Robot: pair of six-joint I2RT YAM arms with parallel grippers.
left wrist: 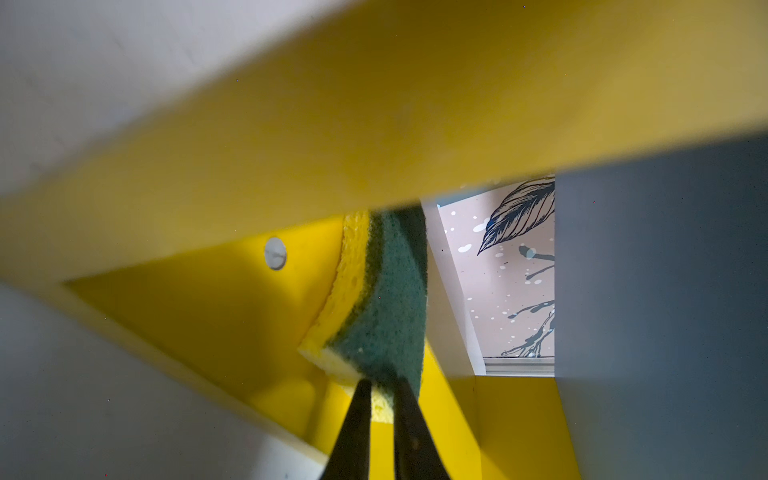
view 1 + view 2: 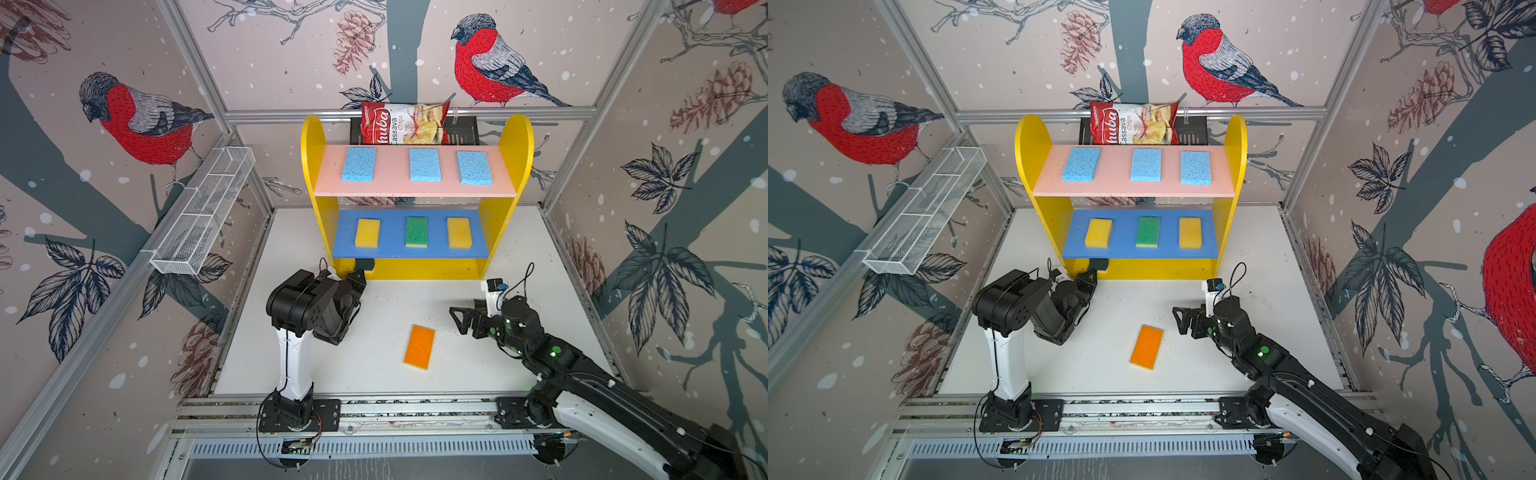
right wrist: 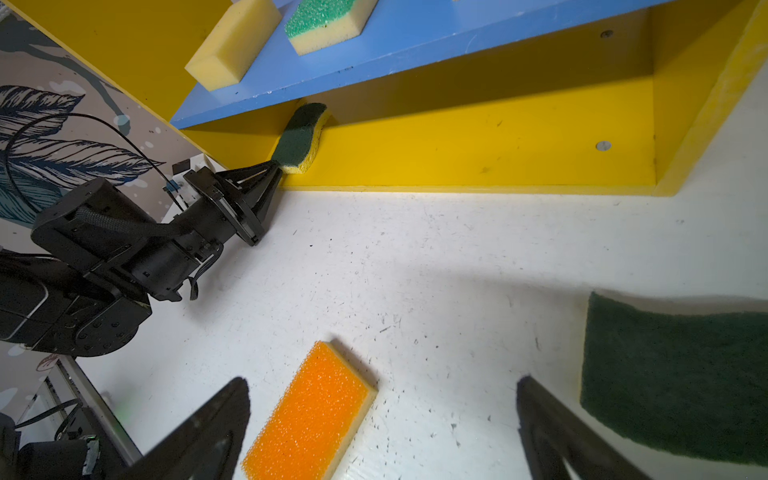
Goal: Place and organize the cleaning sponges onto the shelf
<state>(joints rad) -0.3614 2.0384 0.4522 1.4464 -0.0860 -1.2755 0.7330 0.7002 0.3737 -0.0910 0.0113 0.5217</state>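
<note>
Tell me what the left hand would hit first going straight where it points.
The left hand, shut on the wavy green sponge, points into the bottom tier of the shelf; it would likely drive the sponge against a yellow inner panel, depth unclear.

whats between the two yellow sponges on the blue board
The green-topped sponge lies there alone, touching neither; both top views show it.

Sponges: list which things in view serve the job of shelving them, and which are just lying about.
Job:
shelf
three light blue sponges
two yellow sponges
green-topped sponge
orange-topped sponge
wavy dark-green sponge at the shelf's base
second dark-green sponge on the table

Lying about:
cassava chips bag
white wire mesh basket
black rack
</note>
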